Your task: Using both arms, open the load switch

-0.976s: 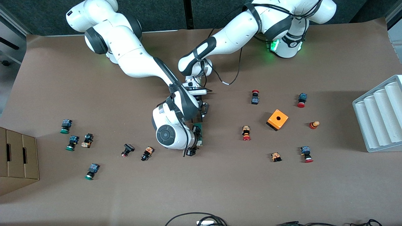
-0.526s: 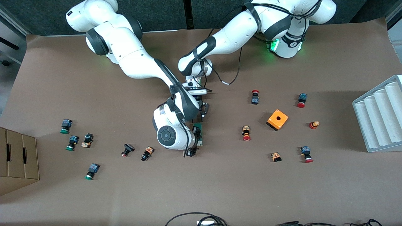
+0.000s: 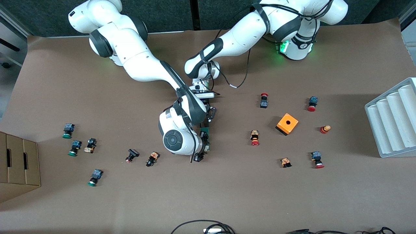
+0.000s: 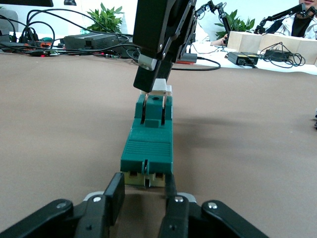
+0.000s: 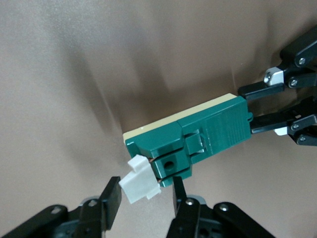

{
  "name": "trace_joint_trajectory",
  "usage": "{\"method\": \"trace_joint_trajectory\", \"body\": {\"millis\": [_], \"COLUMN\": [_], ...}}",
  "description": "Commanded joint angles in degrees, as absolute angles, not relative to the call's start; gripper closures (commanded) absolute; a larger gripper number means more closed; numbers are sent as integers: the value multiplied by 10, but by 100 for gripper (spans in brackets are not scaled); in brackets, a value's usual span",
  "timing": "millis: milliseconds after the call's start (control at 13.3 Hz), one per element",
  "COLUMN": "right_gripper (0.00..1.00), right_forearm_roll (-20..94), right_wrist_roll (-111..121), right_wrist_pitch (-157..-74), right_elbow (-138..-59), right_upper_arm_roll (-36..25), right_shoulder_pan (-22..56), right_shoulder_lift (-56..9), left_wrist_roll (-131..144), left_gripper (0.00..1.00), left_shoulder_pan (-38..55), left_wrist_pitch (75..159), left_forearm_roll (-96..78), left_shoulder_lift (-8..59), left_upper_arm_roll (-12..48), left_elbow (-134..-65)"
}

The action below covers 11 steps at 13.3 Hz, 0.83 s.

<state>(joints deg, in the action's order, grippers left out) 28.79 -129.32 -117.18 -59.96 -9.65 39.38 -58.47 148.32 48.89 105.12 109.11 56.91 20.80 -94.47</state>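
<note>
The load switch (image 3: 207, 138), a narrow dark-green block, lies flat on the brown table, half hidden under the right arm's wrist. My left gripper (image 4: 143, 186) is low at the block's beige end, part open, not yet closed on it. That same block (image 5: 208, 131) carries a white piece (image 5: 138, 181) at its other end. My right gripper (image 5: 146, 191) comes down over that end. Its fingers (image 5: 111, 198) flank the white piece closely and a small gap shows, so it is open. The left gripper (image 5: 250, 110) shows at the block's beige end.
An orange cube (image 3: 287, 123) and several red-capped push buttons (image 3: 255, 137) lie toward the left arm's end. Green-capped buttons (image 3: 74, 148) and a cardboard box (image 3: 16, 162) sit toward the right arm's end. A white ridged tray (image 3: 390, 120) stands at the table's edge.
The right arm's wrist has edged very slightly over the switch. The switch and the left arm stay where they were.
</note>
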Motion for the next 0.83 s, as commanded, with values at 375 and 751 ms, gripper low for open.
{"method": "trace_joint_trajectory", "body": {"millis": [375,751], "right_gripper": [63,72], "right_forearm_roll": [306,304], "right_wrist_roll": [-1297,-1293], "right_wrist_pitch": [-1165,-1163], "right_elbow": [-572,-573], "right_upper_arm_roll": [-98,-102], "right_shoulder_pan": [393,395], "right_shoulder_lift": [-599,-590], "left_wrist_roll": [1489,1492], "left_gripper": [56,56], "left_shoulder_pan": [493,495], "left_wrist_pitch": [1060,1057], "left_forearm_roll": [1104,1105], "left_shoulder_lift": [591,599], "left_upper_arm_roll": [201,194], "left_elbow": [-904,-905]}}
